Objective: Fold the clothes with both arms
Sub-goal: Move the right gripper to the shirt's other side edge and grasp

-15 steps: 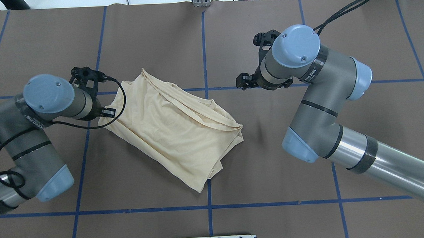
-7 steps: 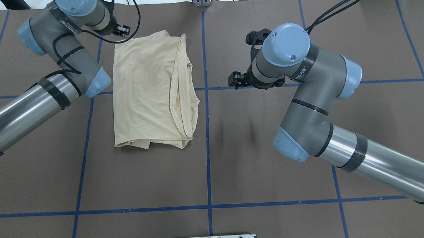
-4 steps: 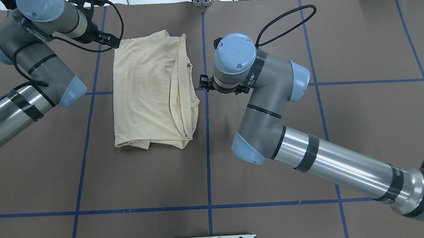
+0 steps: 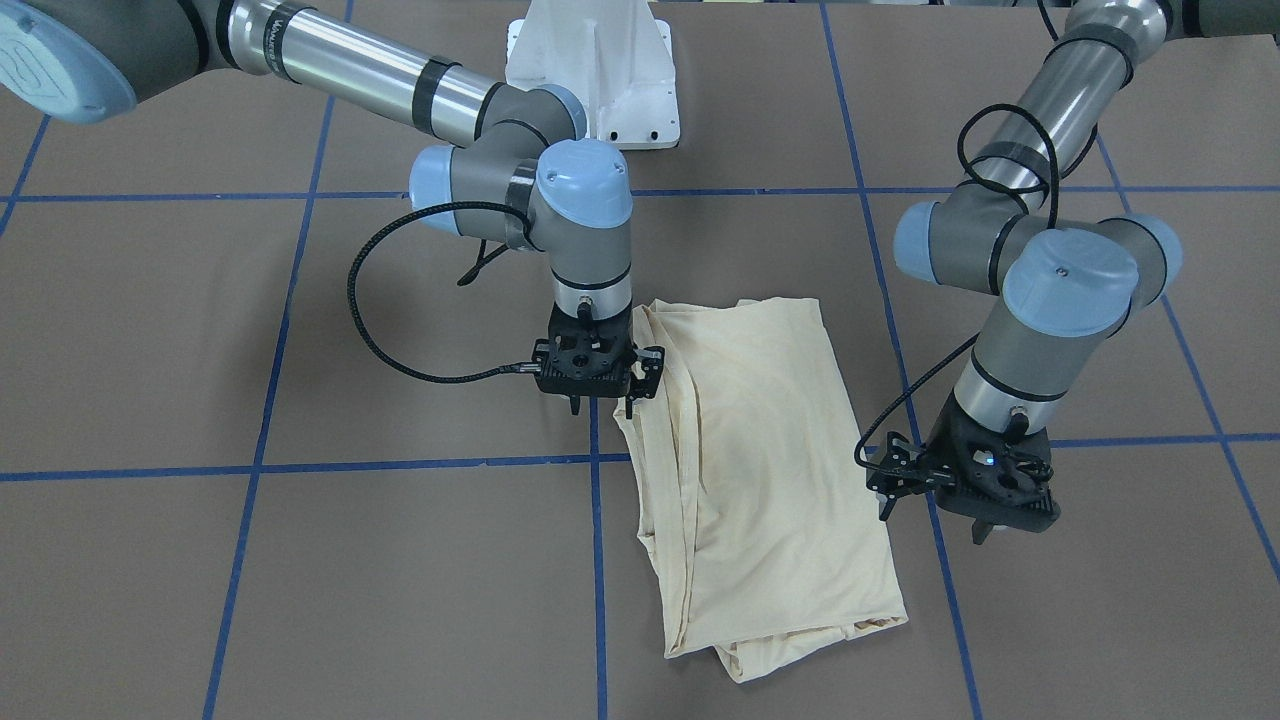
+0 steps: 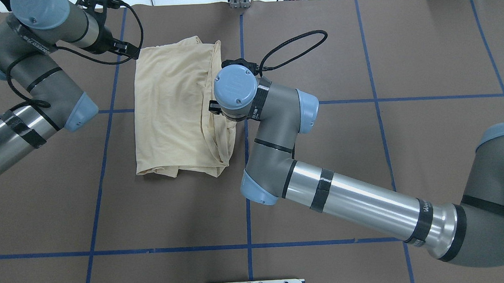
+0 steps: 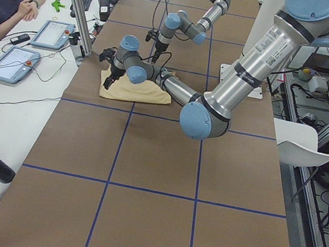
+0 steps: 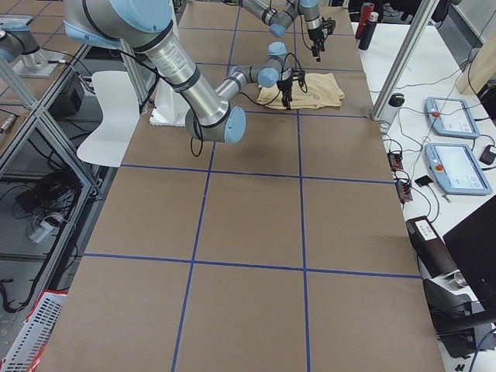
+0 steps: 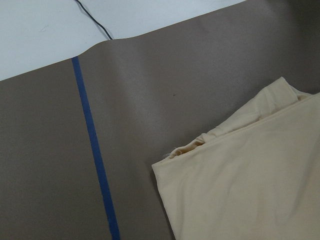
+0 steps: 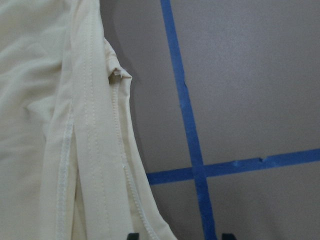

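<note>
Shirt point(image 4: 760, 450) edge below open R hand point(image 4: 601, 412)

We see a plain pale cream-yellow shirt point(image 5: 169, 107); the table point(image 5: 363, 153) beneath is brown, gridded with blue tape lines point(image 5: 424, 98).

**Right silver-grey tubular robot arm** point(image 5: 352, 201): polished metal tube, matte grey joint housings, round light blue joint caps point(image 5: 235, 84) with small screws. Black bands ring the tube behind the wrist. One band, far back from the end effector, carries white lettering. A thin black ribbed cable point(image 4: 352, 285) loops just behind the black two-finger right gripper point(image 4: 602, 410), whose boxy mount shows round holes.

**Left silver-grey tubular robot arm** point(image 4: 1050, 100): like tube, housings and blue caps. A black looped cable point(image 4: 959, 140) hangs above the black two-finger left gripper point(image 4: 932, 522). The wrist band carries white lettering.

**White metal pedestal base** point(image 4: 600, 70): flanged plate with bolt holes.
</note>
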